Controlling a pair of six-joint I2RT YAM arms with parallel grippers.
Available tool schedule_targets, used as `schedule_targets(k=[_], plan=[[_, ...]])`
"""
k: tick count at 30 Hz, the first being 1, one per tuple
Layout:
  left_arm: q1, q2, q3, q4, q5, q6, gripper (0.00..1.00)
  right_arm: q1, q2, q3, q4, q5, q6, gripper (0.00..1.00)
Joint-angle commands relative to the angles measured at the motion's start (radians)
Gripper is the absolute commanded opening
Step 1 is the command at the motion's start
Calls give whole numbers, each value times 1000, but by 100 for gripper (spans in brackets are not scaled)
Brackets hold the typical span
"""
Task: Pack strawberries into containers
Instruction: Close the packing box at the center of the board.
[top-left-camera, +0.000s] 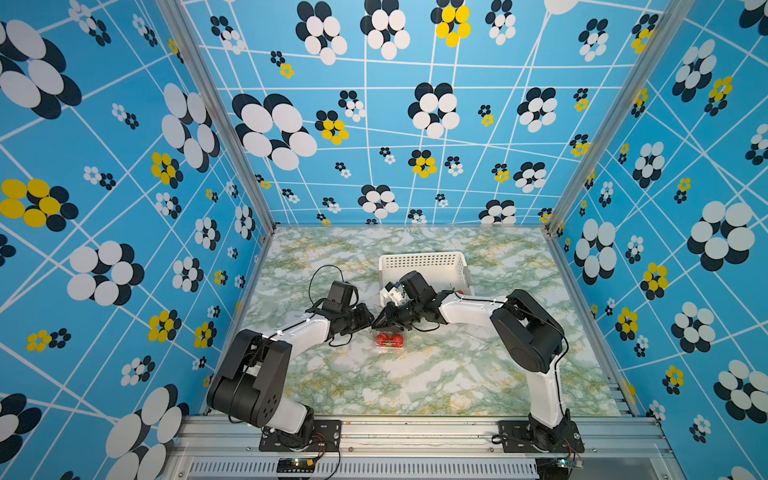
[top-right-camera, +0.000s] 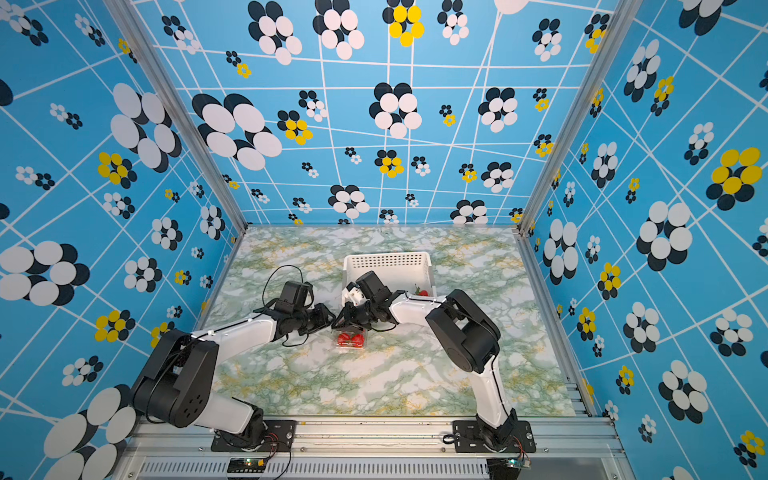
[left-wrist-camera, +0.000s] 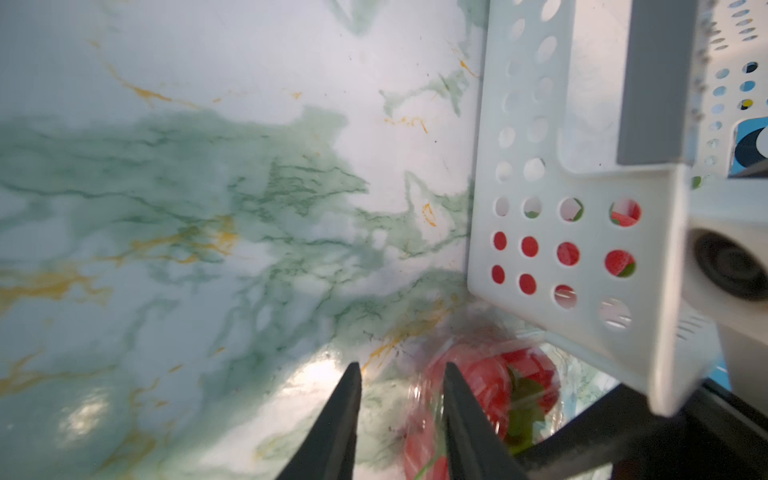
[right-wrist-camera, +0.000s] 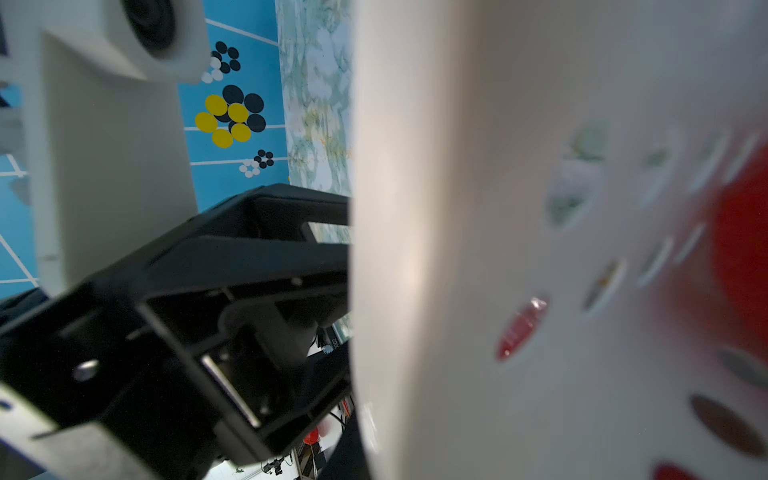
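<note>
A clear clamshell container (top-left-camera: 389, 346) holding strawberries (top-left-camera: 382, 339) sits on the counter (top-left-camera: 415, 382), just in front of the white perforated basket (top-left-camera: 422, 262). Both arms meet above it. The left gripper (left-wrist-camera: 401, 368) has its jaws narrowly parted beside the container. Whether the right gripper (top-left-camera: 381, 320) has its jaws open cannot be told.

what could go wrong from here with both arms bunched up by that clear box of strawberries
1. The left gripper and right gripper nearly meet right by the clear container; they could bump each other.
2. That container looks light; a finger could shove or tip it and spill its strawberries.
3. The white basket wall fills the right wrist view, so that arm could push the basket.
</note>
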Motion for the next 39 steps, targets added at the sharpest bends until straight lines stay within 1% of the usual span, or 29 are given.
schedule_targets(k=[1,6,12,22,26,33,39], plan=[[8,-21,-17,23,6,12,36,8,24,7,-26,-5,-4,23],[20,-56,-40,29,12,13,37,7,14,-1,-19,-7,-5,23],[19,-79,-63,87,63,1,41,2,1,-24,-1,-9,1,22],[18,-17,-70,125,111,7,42,-6,-20,-58,20,-12,2,21],[13,27,-53,122,125,10,41,-6,-28,-62,28,-16,2,21],[10,2,-58,124,124,15,41,-6,-52,-80,28,-13,-9,21],[-4,15,-57,131,125,10,41,-10,-50,-90,6,-2,-18,20]])
